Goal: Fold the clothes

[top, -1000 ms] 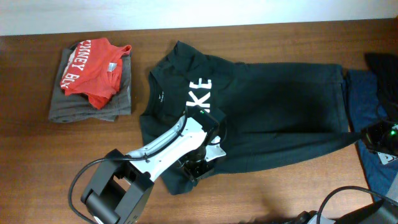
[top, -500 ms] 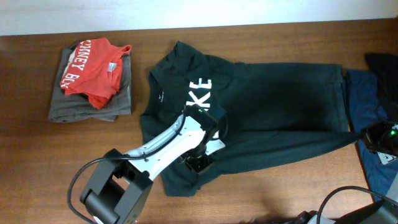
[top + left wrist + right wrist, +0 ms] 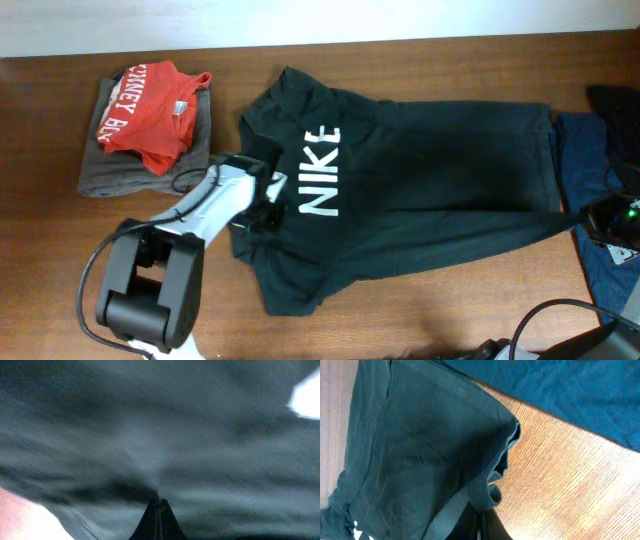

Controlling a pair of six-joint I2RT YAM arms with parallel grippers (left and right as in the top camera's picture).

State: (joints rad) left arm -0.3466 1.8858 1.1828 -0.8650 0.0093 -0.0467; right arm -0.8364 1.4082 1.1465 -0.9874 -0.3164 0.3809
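Observation:
The clothes, a dark green-black T-shirt (image 3: pixel 430 170) with white NIKE lettering (image 3: pixel 320 170), lie spread across the middle of the table. My left gripper (image 3: pixel 262 208) is shut over the shirt's left side, just left of the lettering. In the left wrist view its closed tips (image 3: pixel 159 506) point at blurred dark cloth (image 3: pixel 150 435); no pinch of fabric shows clearly. My right gripper (image 3: pixel 588 217) is at the shirt's far right corner. In the right wrist view it (image 3: pixel 481 516) is shut on a rolled bit of the shirt's hem (image 3: pixel 492 494), which is lifted off the wood.
A red tee (image 3: pixel 150 110) lies on a folded grey pile (image 3: pixel 140 175) at the left. Blue garments (image 3: pixel 590 150) lie at the right edge, seen too in the right wrist view as blue cloth (image 3: pixel 570 390). Black cables (image 3: pixel 560 325) run at the front right.
My left arm swung from the shirt's lower middle up and to the left, uncovering the whole NIKE lettering. The shirt's outline barely shifted. The right gripper stayed put.

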